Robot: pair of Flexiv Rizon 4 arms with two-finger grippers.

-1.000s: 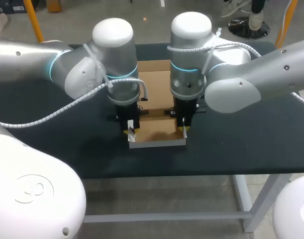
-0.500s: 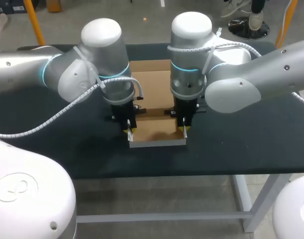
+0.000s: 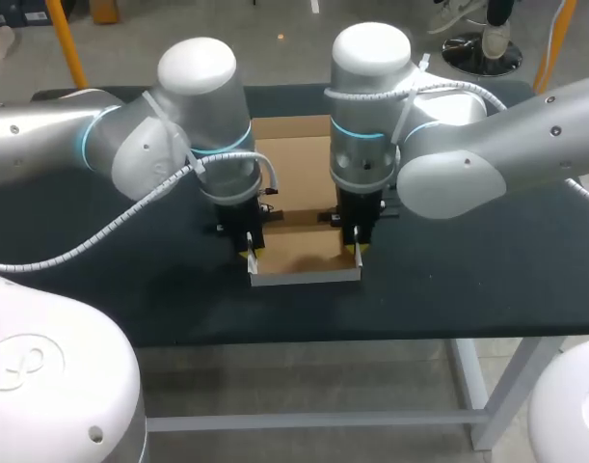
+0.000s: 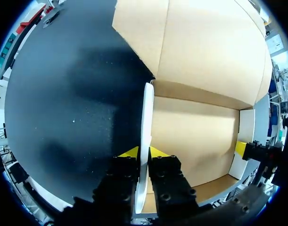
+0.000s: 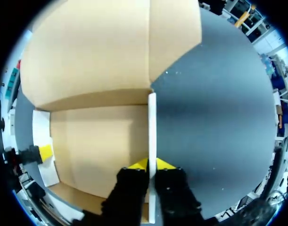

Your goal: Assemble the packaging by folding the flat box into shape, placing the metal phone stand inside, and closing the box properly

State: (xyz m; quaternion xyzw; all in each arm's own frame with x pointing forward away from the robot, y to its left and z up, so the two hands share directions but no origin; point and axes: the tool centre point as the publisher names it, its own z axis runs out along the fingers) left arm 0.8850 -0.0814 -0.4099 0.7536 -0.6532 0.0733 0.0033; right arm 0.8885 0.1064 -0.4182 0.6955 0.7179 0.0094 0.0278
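The left gripper pinches the box's upright white side wall (brown floor beside it). The right gripper sits at the opposite wall, above the dark table.

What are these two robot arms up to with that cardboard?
They are partway through folding a cardboard box into shape on the black table. The left gripper pinches its left side wall upright, and the right gripper pinches the right side wall. The lid flap lies flat behind. Nothing is inside yet.
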